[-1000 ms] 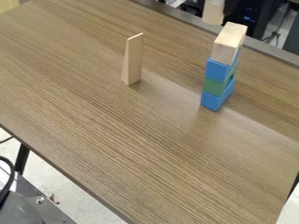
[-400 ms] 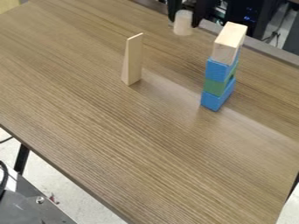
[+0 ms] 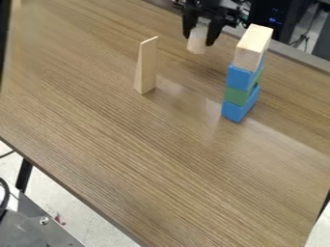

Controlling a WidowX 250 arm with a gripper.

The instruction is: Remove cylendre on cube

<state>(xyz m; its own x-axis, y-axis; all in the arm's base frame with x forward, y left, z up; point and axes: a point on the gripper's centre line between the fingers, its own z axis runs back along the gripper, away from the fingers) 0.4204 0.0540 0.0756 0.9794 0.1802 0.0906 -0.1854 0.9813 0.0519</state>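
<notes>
Between the fingertips of your black gripper sits the pale, wood-coloured cylinder, its long axis close to upright and its lower end poking out below them. The fingers look closed on its sides, though whether that lower end clears the wooden table is hard to judge from here.

Just right of the fingers in the view, and a little toward the camera, stands the tower: a pale wooden block on top, then a blue block, a green block and another blue block. The cylinder is coming down beside it; what's left is setting it down upright. Keep your right finger off that top block.

Farther off, left of the fingers and nearer the camera, stands a thin, pale wooden wedge.
</notes>
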